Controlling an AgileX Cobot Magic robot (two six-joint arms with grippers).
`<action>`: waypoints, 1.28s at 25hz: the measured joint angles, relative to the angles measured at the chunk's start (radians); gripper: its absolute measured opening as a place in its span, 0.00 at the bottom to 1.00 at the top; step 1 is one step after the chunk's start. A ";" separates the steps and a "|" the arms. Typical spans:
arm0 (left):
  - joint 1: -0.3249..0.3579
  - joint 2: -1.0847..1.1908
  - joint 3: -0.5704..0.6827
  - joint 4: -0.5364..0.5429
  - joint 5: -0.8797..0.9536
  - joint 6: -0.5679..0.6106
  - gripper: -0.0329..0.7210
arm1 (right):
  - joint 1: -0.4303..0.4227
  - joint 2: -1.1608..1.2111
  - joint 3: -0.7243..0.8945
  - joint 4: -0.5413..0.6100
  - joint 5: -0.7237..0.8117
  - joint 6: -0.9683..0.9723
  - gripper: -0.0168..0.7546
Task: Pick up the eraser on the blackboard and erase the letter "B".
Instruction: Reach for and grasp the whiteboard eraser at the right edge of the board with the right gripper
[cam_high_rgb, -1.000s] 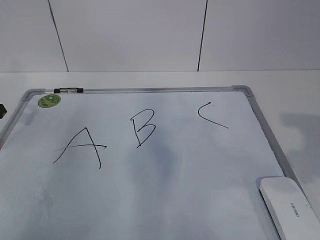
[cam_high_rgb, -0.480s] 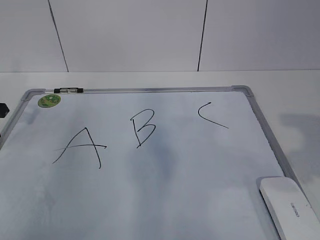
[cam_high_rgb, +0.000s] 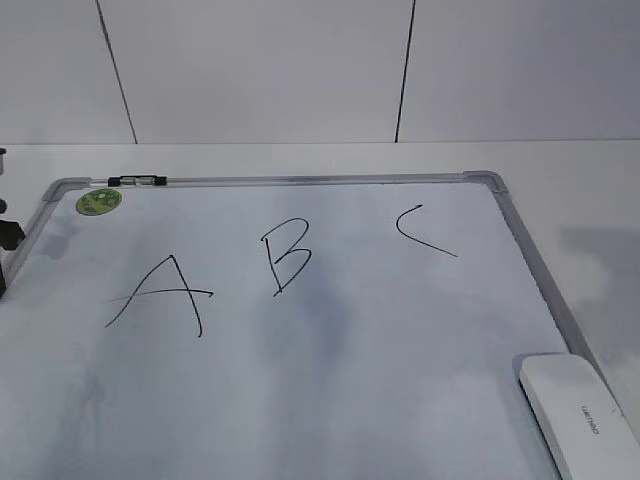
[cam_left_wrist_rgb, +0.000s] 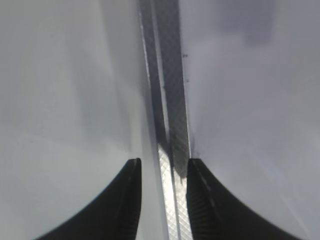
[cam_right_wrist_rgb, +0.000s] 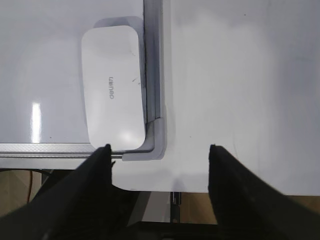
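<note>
Over on the far left, the left gripper (cam_left_wrist_rgb: 162, 172) sits low at the edge of the blackboard (cam_high_rgb: 300, 400), its two dark fingers astride the grey frame rail (cam_left_wrist_rgb: 170, 115). From its own camera the rail runs right between the fingertips, which look close against it on both sides, so I take it to be clamped on the frame to steady the board, though I cannot be certain the pads are pressing. From the front, only a scrap of that arm shows at the picture's left margin.

Moving across the board: a round green sticker (cam_high_rgb: 98, 201) in the top left corner, then the black "A" (cam_high_rgb: 160, 292), then the letter "B" (cam_high_rgb: 285, 256), whole and unsmudged, then the curved "C" (cam_high_rgb: 422, 233). Nothing has been wiped.

At the right, the eraser (cam_high_rgb: 578, 412) lies flat in the board's near right corner, snug against the frame, lettered face up, with nothing touching it. The right gripper (cam_right_wrist_rgb: 159, 150) hangs above that corner with its jaws spread wide and empty; in its own view the eraser (cam_right_wrist_rgb: 112, 87) sits off to one side of the gap, not between the fingers.

So, to my eye, the job has hardly started: the grab, the carry to the middle letter and the wiping are all yet to come
</note>
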 joint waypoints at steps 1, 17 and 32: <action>0.000 0.002 0.000 -0.002 0.000 0.000 0.35 | 0.000 0.000 0.000 0.000 0.000 0.000 0.67; 0.000 0.019 -0.002 -0.010 0.002 0.000 0.14 | 0.000 0.000 0.000 0.000 0.000 0.000 0.66; 0.000 0.025 -0.010 -0.012 0.010 -0.014 0.08 | 0.000 0.056 -0.009 0.147 0.000 0.040 0.82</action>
